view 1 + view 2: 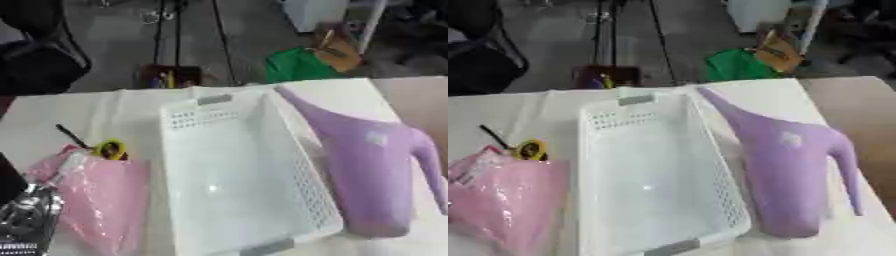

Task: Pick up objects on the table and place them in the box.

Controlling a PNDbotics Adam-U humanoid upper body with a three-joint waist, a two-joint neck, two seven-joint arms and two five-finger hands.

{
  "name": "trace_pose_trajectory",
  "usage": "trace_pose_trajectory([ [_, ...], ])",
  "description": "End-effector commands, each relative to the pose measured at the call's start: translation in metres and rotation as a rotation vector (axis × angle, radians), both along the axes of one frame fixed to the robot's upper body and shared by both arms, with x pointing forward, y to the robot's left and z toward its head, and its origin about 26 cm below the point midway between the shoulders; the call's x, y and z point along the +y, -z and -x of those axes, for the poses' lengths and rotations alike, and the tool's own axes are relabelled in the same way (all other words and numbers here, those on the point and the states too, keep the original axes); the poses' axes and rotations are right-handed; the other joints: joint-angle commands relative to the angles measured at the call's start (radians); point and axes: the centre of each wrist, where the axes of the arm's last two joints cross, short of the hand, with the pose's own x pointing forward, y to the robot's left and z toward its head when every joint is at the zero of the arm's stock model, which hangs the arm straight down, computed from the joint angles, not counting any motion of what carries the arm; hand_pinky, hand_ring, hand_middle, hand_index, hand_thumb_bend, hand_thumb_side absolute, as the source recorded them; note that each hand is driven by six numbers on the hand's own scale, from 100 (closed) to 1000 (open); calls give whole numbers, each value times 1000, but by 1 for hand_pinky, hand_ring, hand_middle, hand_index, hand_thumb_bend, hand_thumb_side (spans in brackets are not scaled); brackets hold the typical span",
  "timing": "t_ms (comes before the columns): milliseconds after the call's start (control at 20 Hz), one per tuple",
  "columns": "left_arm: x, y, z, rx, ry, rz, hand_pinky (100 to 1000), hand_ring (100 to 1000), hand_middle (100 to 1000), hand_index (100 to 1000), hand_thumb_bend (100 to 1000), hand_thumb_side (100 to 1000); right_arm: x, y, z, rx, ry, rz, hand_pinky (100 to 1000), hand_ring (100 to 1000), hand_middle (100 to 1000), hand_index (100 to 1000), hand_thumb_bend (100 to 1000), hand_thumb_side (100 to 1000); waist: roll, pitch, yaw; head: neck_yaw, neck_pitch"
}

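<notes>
**Desk editor:** What sits at the centre?

**Photographer:** A white perforated box [241, 175] with grey handle tabs at its near and far ends, lying lengthwise on the white-covered desk [105, 107]. Nothing shows inside it.

**Desk editor:** And the things around it?

**Photographer:** A lilac watering can [367, 170] lies just beside the box's right wall, long spout aimed at the far edge, thin handle curving down its right side. To the left of the box lies a pink plastic bag [96, 197], crinkled and glossy. At the bag's far corner is a small yellow object [111, 148] with a thin black stick [72, 136] running away from it; what it is cannot be made out.

**Desk editor:** The robot's hands?

**Photographer:** Only the left hand [26, 220] shows, black and silver, in the lower left corner of the left eye view, touching or overlapping the near edge of the pink bag. Whether its fingers are spread or curled, I cannot tell. The right hand appears in neither view.

**Desk editor:** Background?

**Photographer:** A green bag [737, 65] on the floor beyond the desk.
</notes>
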Motion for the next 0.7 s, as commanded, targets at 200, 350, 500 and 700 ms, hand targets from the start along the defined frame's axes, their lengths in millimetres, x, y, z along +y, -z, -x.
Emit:
trace_pose_trajectory([
  [200, -1, -5, 3, -21, 8, 5, 705, 657, 728, 771, 100, 985, -1, -10, 6, -22, 5, 26, 752, 692, 657, 705, 100, 928, -5, -18, -2, -4, -10],
  [350, -1, -5, 3, -21, 8, 6, 705, 658, 728, 771, 100, 985, -1, -10, 6, -21, 5, 27, 752, 692, 656, 705, 100, 927, -4, -17, -2, -4, -13],
  [500, -1, -5, 3, -20, 9, 6, 705, 658, 728, 771, 100, 985, -1, -10, 6, -17, 5, 27, 752, 692, 656, 706, 100, 929, -4, -16, -2, -7, -16],
  [700, -1, -4, 3, -19, 9, 7, 705, 658, 728, 772, 100, 985, -1, -14, 6, 2, 12, 40, 751, 699, 663, 711, 100, 944, -4, -18, -3, -12, -9],
])
